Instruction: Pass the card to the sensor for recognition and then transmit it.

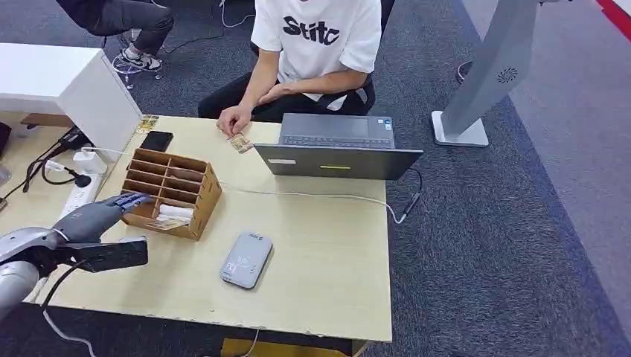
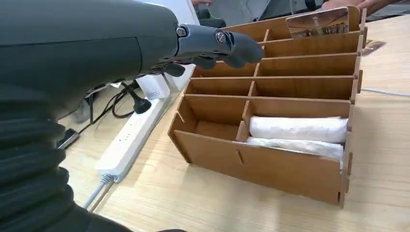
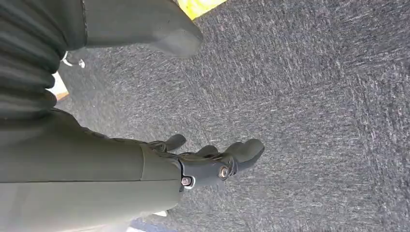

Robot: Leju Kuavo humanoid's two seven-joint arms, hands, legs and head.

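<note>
Looking down, we see a pale wood-grain rectangular table point(image 1: 320, 245) standing on dark speckled carpet point(image 1: 506, 245), with a person in a white printed T-shirt point(image 1: 316, 37) seated at its far side. A slanted grey metal stand on a flat white base point(image 1: 484, 82) rises from the carpet to the right of the table. At the far edge lies an open grey laptop point(image 1: 335, 145), its thin white cable trailing across the tabletop. Left of it sits a brown slotted plywood organiser box point(image 1: 171, 190) with thin dividers forming rows of compartments; the nearest right compartment holds soft white rolled bundles point(image 2: 297, 130). Our left hand point(image 1: 100, 212), with dark grey smooth fingers point(image 2: 227, 46) on a silver arm, hovers at the box's left edge, fingers stretched out and parted, grasping nothing. Further left a long white plastic power strip point(image 1: 78, 195) lies with black plugs and cords. Near the middle of the table rests a rounded light-grey plastic card sensor point(image 1: 246, 259), flat and well apart from our hand. A glossy black phone point(image 1: 156, 140) lies beyond the box. The small printed tan card point(image 1: 239, 143) lies on the far side of the table, under the person's fingertips point(image 1: 232, 123), beside the laptop. Our right hand point(image 3: 212, 162) hangs over the coarse carpet, fingers loosely curved and apart, grasping nothing.
</note>
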